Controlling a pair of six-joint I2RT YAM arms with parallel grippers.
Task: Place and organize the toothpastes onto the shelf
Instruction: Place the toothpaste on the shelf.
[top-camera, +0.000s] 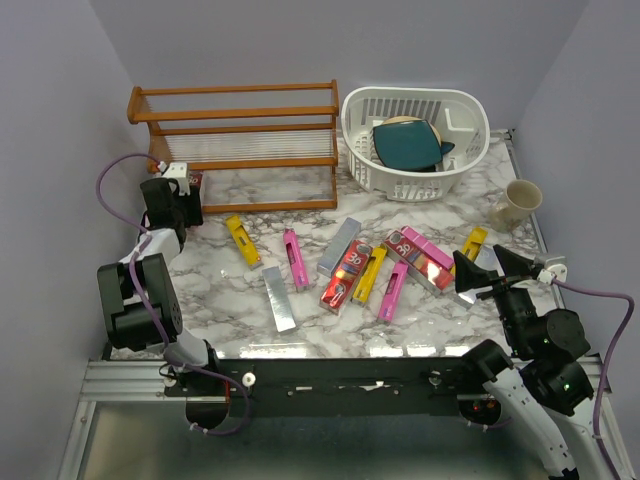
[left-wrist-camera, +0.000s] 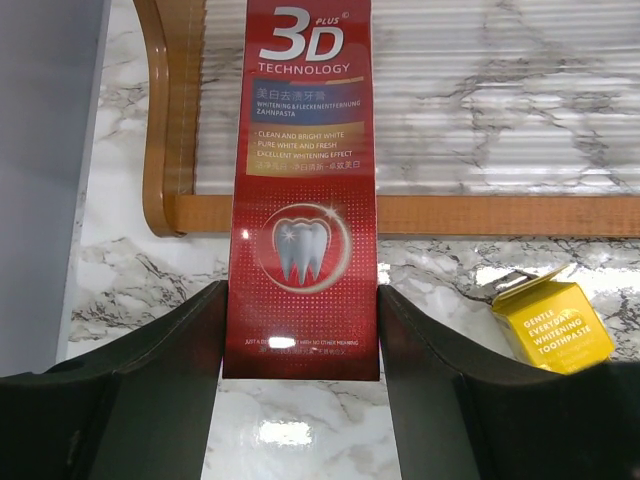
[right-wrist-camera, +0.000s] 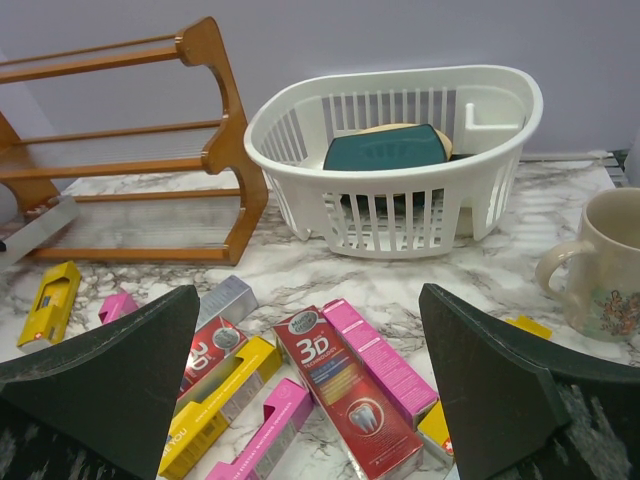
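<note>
- Your left gripper (left-wrist-camera: 302, 300) has its fingers (left-wrist-camera: 160, 380) clamped on both long sides of the red carton (left-wrist-camera: 303, 200), gripping it at the near end.
- That carton points straight away from you. Its far end is out over the clear slats (left-wrist-camera: 480, 100) of the shelf (top-camera: 235, 110), lower tier, left end. Its near end sticks out past the front rail (left-wrist-camera: 450, 213), over the bench (left-wrist-camera: 120, 290).
- It isn't seated yet, I'd say. Carry it farther in until the whole length clears that rail.
- Keep it parallel to the curved side rail on the left and tuck it close, so the slats to its right stay free for the others.
- Lower it flat before you let go; a tilted carton could slide back off the rail.
- Open only enough to release, then back out straight toward the near side so the pads don't drag it.
- A yellow carton (left-wrist-camera: 555, 325) lies just near of the rail on the right; mind it as you retreat.
- Your right gripper (right-wrist-camera: 310, 300) hangs with its fingers wide apart and nothing in them, above the loose toothpastes (top-camera: 345, 280) on the right of the bench, handy for the next pick.
</note>
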